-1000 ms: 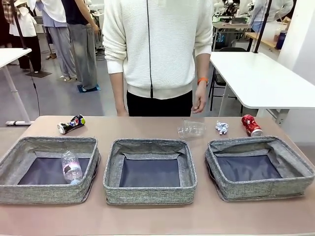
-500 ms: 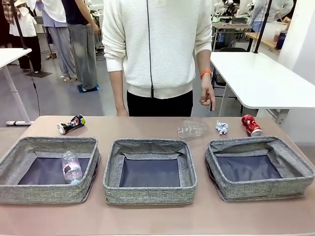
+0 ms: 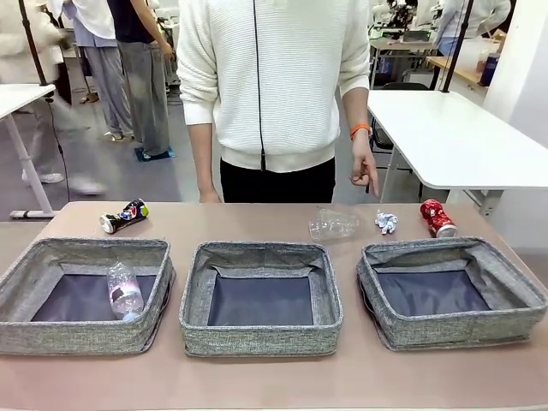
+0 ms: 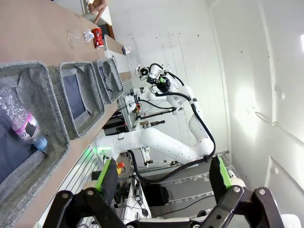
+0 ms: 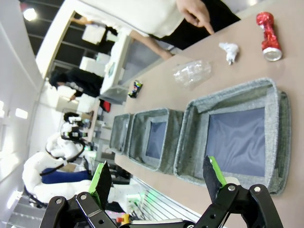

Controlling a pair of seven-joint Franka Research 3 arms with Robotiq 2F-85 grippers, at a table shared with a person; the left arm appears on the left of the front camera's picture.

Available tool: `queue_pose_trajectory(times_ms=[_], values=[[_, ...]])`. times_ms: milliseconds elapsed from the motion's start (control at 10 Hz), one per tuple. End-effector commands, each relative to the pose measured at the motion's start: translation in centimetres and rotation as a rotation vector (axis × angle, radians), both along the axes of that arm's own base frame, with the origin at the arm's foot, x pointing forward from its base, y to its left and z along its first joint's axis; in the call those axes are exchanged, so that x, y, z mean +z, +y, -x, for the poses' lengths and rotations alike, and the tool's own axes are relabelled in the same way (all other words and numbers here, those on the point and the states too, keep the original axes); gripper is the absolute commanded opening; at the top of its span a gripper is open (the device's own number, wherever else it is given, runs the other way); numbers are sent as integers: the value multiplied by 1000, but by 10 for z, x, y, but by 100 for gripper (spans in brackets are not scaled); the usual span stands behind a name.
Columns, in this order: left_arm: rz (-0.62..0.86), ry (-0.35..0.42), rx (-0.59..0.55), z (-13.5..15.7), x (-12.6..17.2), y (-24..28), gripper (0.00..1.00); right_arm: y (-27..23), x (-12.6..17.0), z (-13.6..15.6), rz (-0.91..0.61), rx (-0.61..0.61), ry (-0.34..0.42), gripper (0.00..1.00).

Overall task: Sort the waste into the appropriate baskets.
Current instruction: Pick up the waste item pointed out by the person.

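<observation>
One item is judged to be sorted: the clear plastic bottle (image 3: 125,291) is seen lying on the dark bottom of the left basket (image 3: 26,265), toward its right wall. The middle basket (image 3: 195,287) and the right basket (image 3: 514,295) hold nothing. Four pieces are left on the table (image 3: 257,381) along its far edge: the dark multicoloured can (image 3: 123,216) beyond the left basket, the clear plastic cup (image 3: 333,225) beyond the right end of the middle basket, and the crumpled white paper wad (image 3: 386,223) and the crushed red can (image 3: 437,218) beyond the right basket. A person's hand (image 3: 366,175) is held above the wad, one finger pointed down. The left gripper (image 4: 162,168) and the right gripper (image 5: 156,171) are seen spread wide with nothing between their fingers, well clear of the waste, so most of the task is judged undone.
</observation>
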State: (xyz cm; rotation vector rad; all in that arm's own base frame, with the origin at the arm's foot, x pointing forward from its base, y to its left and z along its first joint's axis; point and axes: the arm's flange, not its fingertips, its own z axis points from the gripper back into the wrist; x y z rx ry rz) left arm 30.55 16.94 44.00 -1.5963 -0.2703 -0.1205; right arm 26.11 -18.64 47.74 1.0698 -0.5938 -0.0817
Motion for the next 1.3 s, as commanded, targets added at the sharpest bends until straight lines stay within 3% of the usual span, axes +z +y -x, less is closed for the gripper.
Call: queue_pose_trajectory(times_ms=[0,200,300,400,500,600,700,800,900,1100,1200], values=[[2,-23,-2,4,-3,-2,100,51,-8,-51,254,91,-54,100],[2,-23,-2,4,-3,-2,100,114,-28,-117,729,114,-65,100],[2,-23,-2,4,-3,-2,100,136,-43,-133,892,178,-44,100],[2,-23,-2,4,-3,-2,100,152,-57,-136,1003,196,-89,100],[2,-23,-2,4,-3,-2,100,155,-58,-127,970,202,-182,100],[2,-23,-2,4,-3,-2,100,162,-33,-130,751,194,-71,100],[2,-23,-2,4,-3,-2,100,162,-33,-130,751,194,-71,100],[2,-23,-2,4,-3,-2,100,176,-48,-144,884,222,-104,100],[2,-23,-2,4,-3,-2,100,175,-54,-146,945,236,-37,100],[2,-23,-2,4,-3,-2,100,195,-46,-185,950,318,-35,100],[2,-23,-2,4,-3,-2,100,205,-46,-215,1002,266,3,100]])
